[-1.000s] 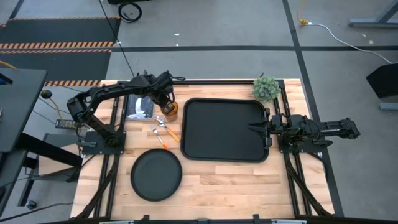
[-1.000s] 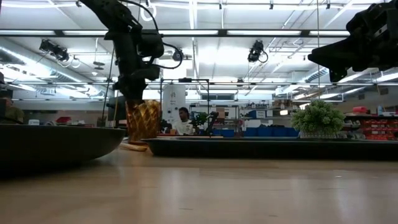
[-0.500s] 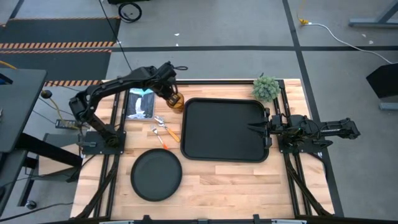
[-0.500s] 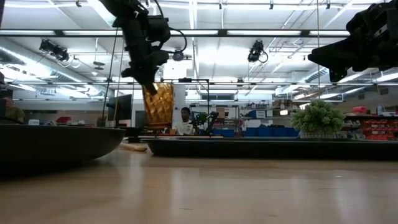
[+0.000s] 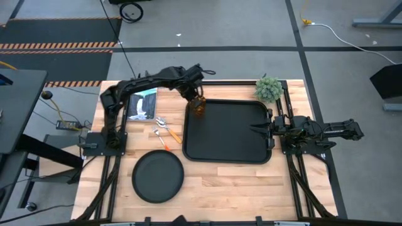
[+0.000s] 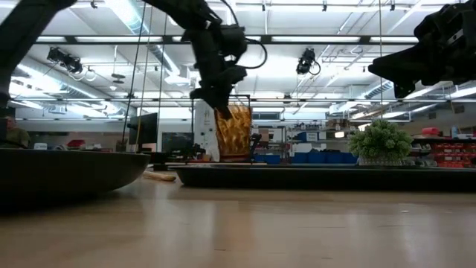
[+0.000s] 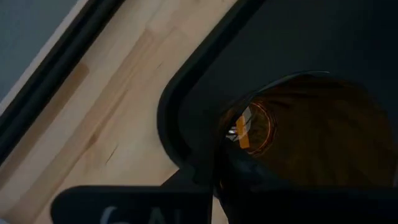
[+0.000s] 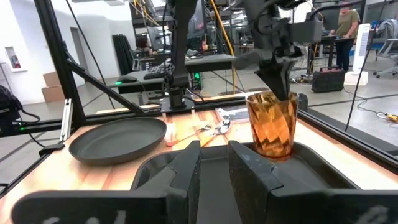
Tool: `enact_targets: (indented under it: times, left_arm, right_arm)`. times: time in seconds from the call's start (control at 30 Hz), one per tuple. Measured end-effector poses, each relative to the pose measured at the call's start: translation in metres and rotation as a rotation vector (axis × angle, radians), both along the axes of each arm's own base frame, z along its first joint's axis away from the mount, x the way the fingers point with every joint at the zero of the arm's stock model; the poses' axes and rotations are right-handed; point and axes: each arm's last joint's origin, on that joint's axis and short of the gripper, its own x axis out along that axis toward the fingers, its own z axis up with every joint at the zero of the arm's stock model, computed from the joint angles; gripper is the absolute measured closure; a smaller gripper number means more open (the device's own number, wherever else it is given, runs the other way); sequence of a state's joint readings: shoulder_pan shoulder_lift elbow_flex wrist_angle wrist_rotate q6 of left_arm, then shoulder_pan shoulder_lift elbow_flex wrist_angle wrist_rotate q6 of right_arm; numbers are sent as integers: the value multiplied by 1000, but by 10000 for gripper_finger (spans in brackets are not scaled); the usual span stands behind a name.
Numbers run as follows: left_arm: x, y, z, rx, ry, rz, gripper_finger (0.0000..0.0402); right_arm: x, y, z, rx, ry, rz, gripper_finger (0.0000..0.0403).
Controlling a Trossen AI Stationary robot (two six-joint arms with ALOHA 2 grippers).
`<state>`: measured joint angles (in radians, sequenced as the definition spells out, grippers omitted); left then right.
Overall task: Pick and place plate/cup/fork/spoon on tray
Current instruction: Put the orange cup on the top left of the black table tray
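I am carrying the cup [image 5: 198, 107], lifted off the worktop a second ago, over the tray [image 5: 227, 149], at its 10 o'clock corner; my left jaws [image 5: 195, 98] are pinching its rim. Releasing this close to the edge risks tipping it out. My right jaws [image 5: 254, 129] are waiting open at the tray's 3 o'clock side.

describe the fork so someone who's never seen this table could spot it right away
Start at the tray mid-table. On the wood just off its left edge two orange-handled utensils lie close together. The fork is the one closer to the plate, ending in tines, whereas the spoon beside it ends in an oval bowl.
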<state>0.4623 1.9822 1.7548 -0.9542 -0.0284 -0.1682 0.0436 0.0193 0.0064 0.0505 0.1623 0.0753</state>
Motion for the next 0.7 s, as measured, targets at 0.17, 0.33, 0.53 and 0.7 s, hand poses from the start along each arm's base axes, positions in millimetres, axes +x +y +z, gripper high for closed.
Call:
enact_targets:
  times: [0.17,0.33,0.53,0.7]
  left_arm:
    - [16,5,-15,-19,42,-14,386]
    - [18,11,-23,-18,67,-25,386]
    - [13,22,-22,8,76,9,386]
    - [10,27,-22,15,82,9,378]
  right_arm:
    - [0,0,0,0,0,0,315]
    - [0,0,1,1,-6,0,315]
    - [0,0,1,0,-7,0,315]
    - [0,0,1,0,-8,0,315]
